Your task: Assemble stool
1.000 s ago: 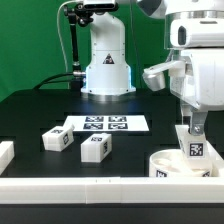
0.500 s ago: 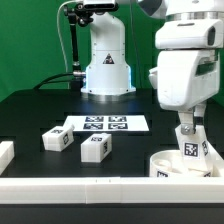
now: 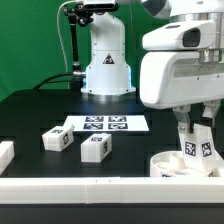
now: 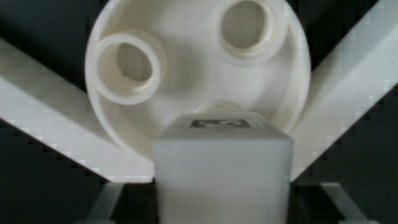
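Note:
My gripper (image 3: 195,138) hangs over the exterior view's lower right, shut on a white tagged stool leg (image 3: 196,151). That leg stands roughly upright with its lower end at the round white seat (image 3: 163,163); whether it touches is hidden. In the wrist view the leg (image 4: 219,160) fills the space between my fingers (image 4: 103,205), and the seat (image 4: 178,90) with two round holes lies beyond it. Two loose legs (image 3: 55,140) (image 3: 94,148) lie on the black table at the exterior view's left.
The marker board (image 3: 105,124) lies flat mid-table in front of the robot base (image 3: 107,65). A low white rail (image 3: 80,189) runs along the front edge, with a white block (image 3: 5,154) at the far left. White bars (image 4: 45,110) flank the seat in the wrist view.
The wrist has turned about its upright axis over the seat, swinging the hand's broad side toward the camera. The held leg turned with it and stayed at the seat.

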